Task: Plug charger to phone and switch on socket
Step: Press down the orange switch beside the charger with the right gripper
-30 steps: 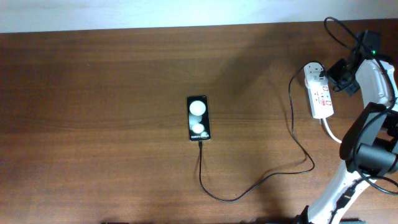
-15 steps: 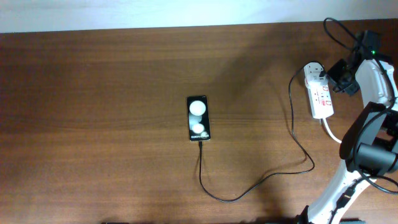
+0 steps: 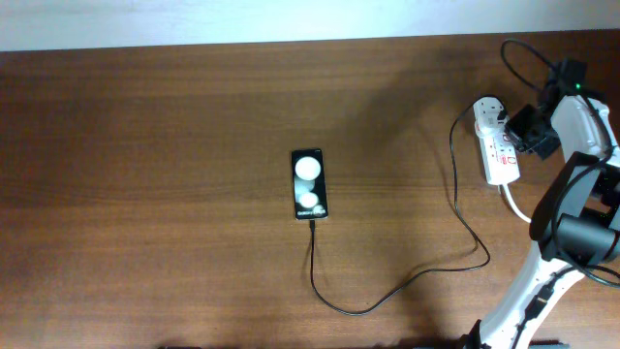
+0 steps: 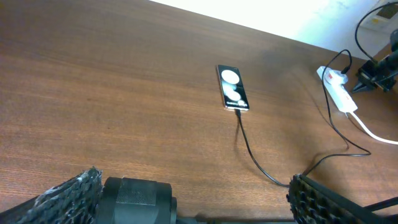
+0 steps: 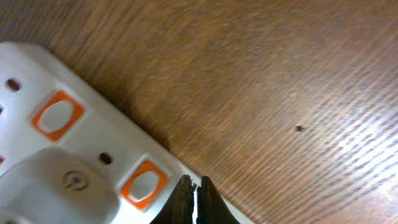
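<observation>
The black phone [image 3: 309,184] lies in the middle of the table, also in the left wrist view [image 4: 233,96]. The thin black charger cable [image 3: 387,291] is plugged into its near end and runs right, up to its white adapter [image 3: 487,109] in the white socket strip [image 3: 499,150]. My right gripper [image 3: 518,131] is shut and empty, its tips [image 5: 193,186] at the strip's edge [image 5: 93,155] beside an orange switch [image 5: 144,182]. My left gripper [image 4: 193,199] is open and empty, high over the table's near side, far from the phone.
The strip's thick white cord [image 3: 516,206] runs toward the right arm's base [image 3: 567,242]. The robot's black cables loop above the strip at the far right [image 3: 528,53]. The table's far edge meets a white wall [image 3: 291,19].
My right gripper has shifted slightly down and toward the near side beside the strip. The phone, the cable and the left arm have not moved.
</observation>
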Robot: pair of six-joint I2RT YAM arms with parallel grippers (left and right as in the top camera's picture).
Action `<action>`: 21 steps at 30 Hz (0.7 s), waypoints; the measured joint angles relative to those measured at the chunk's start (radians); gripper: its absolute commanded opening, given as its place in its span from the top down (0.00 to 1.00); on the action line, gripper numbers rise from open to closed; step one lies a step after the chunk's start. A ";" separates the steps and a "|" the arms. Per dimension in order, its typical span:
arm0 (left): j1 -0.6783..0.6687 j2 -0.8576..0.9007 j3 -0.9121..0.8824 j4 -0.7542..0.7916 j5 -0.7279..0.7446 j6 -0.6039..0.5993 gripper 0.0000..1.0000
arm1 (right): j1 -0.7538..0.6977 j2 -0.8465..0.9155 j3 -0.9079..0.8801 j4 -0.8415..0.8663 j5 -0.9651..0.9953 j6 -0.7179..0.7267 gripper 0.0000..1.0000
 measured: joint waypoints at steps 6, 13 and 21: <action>0.000 0.000 0.000 0.000 0.000 0.000 0.01 | -0.043 0.000 0.000 0.010 -0.003 0.000 0.96; 0.000 0.000 0.000 0.000 0.000 0.000 0.01 | -0.048 0.000 0.000 0.039 -0.178 0.001 0.96; 0.000 0.000 0.000 0.000 0.000 0.000 0.01 | -0.028 0.000 0.000 0.068 -0.186 0.001 0.96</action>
